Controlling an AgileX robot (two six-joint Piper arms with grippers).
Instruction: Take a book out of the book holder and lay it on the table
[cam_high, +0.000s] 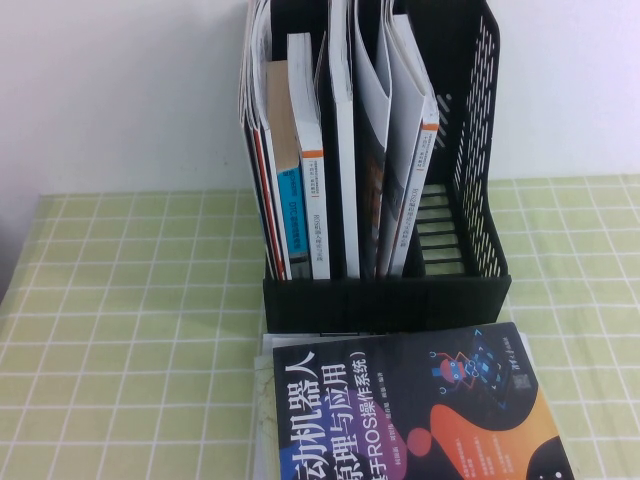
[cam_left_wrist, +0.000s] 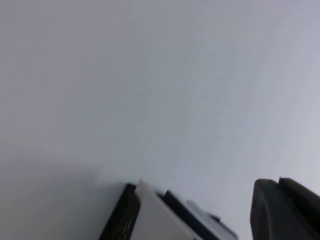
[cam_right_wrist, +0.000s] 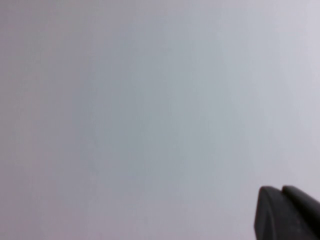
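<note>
We judge the task barely begun. In the high view the tall black plastic book holder (cam_high: 385, 290) stands at centre frame on the green checked surface (cam_high: 120, 330); the white, orange-striped book (cam_high: 415, 150) sits upright toward its right side. The left tool (cam_left_wrist: 285, 210), lower right of its wrist view, is closed and empty. The right tool (cam_right_wrist: 287, 212), lower right likewise, is closed and empty.

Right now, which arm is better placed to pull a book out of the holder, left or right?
Probably left. Neither arm shows in the high view, but the left gripper points toward the book holder, whose top shows in its camera; the right gripper, shut, faces only wall.
</note>
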